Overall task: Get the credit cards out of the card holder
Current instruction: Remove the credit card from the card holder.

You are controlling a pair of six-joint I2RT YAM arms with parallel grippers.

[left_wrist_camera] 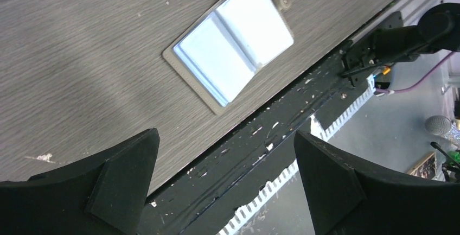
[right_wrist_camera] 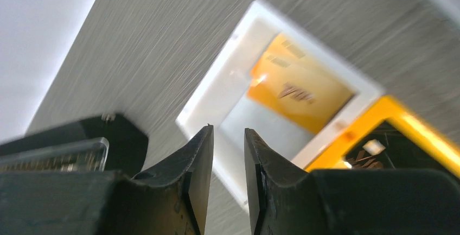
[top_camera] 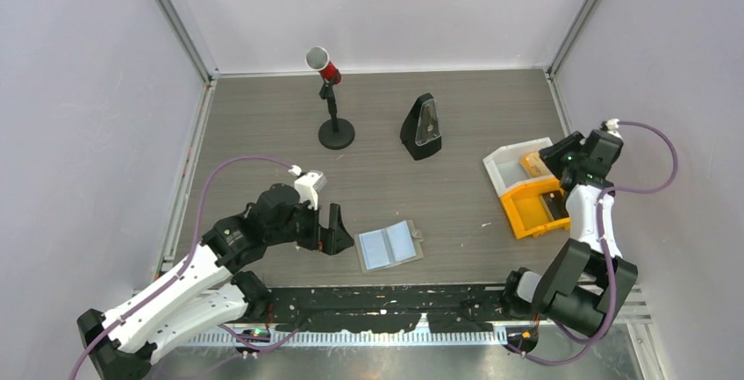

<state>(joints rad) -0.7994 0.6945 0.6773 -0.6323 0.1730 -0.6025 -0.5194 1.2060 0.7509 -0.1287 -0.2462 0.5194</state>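
Note:
The card holder [top_camera: 390, 245] lies open and flat near the table's front edge, showing two light-blue panels [left_wrist_camera: 233, 42]. My left gripper [top_camera: 333, 233] hovers just left of it, open and empty [left_wrist_camera: 225, 137]. An orange-tan credit card [top_camera: 532, 163] lies in the white compartment of the tray box [right_wrist_camera: 298, 86]. A black credit card [top_camera: 554, 207] lies in the orange compartment. My right gripper [top_camera: 546, 159] hangs over the white compartment, its jaws a narrow gap apart with nothing between them [right_wrist_camera: 228, 132].
The orange-and-white tray box [top_camera: 500, 174] stands at the right. A red-headed microphone on a round stand [top_camera: 334, 131] and a black wedge-shaped object [top_camera: 422, 127] stand at the back. A black rail [top_camera: 386, 308] runs along the near edge.

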